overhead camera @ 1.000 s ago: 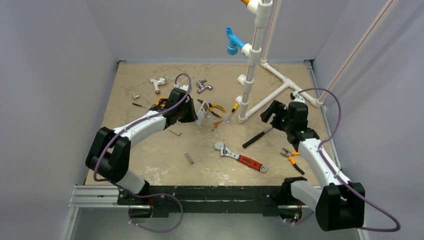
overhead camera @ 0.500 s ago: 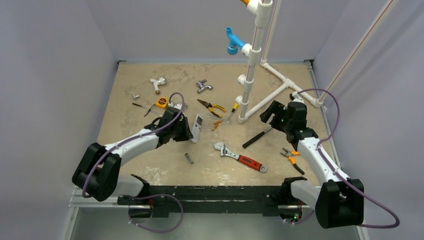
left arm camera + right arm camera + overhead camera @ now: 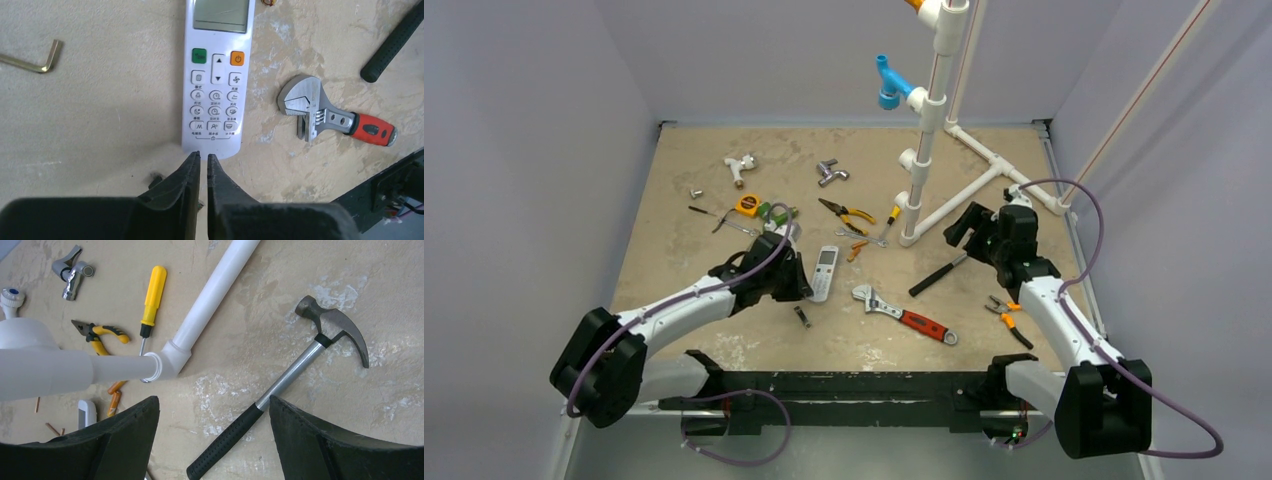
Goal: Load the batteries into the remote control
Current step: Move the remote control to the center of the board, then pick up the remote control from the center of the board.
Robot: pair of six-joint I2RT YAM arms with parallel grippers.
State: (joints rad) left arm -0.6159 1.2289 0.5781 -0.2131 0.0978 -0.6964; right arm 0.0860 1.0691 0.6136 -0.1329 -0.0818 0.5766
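The white remote control lies face up on the table, display end away from me; it fills the top middle of the left wrist view. My left gripper is shut with only a thin gap, its tips right at the remote's button end, nothing between them; it also shows in the top view. Two orange batteries lie on the table just beyond the remote, and also show in the right wrist view. My right gripper is open wide above the hammer handle.
An adjustable wrench with a red handle lies right of the remote. A hammer, a small grey metal cylinder, orange-handled pliers, a yellow screwdriver and the white PVC pipe frame are nearby. A hex key lies to the left.
My left arm has drawn back toward the near edge, bringing the remote from tilted up near the pliers down flat on the table. The right arm has not moved.
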